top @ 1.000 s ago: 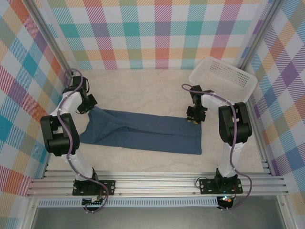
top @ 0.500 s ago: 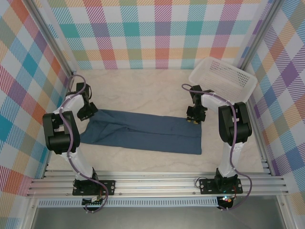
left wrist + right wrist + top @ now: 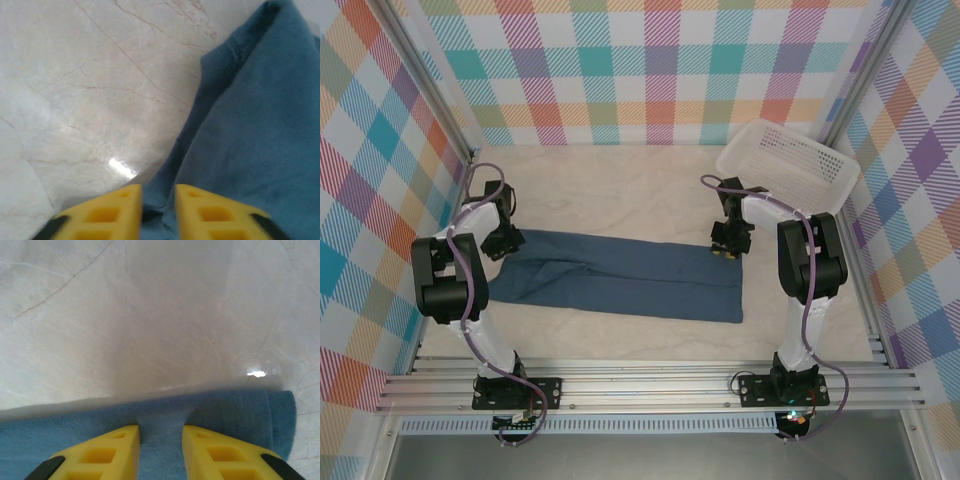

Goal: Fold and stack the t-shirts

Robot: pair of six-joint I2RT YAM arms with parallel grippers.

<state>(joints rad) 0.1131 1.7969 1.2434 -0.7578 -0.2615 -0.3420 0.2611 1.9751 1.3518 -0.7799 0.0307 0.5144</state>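
Pale marbled tabletop (image 3: 620,335), checked walls (image 3: 620,70) around it. Across the middle I see the dark teal-blue cotton t-shirt (image 3: 620,282), folded into a long band. Left gripper (image 3: 159,192) sits at its left end, right gripper (image 3: 160,432) on its far right edge; both jaws narrowly parted, gripping nothing. White perforated plastic basket (image 3: 790,160) sits far right, beyond the right arm.
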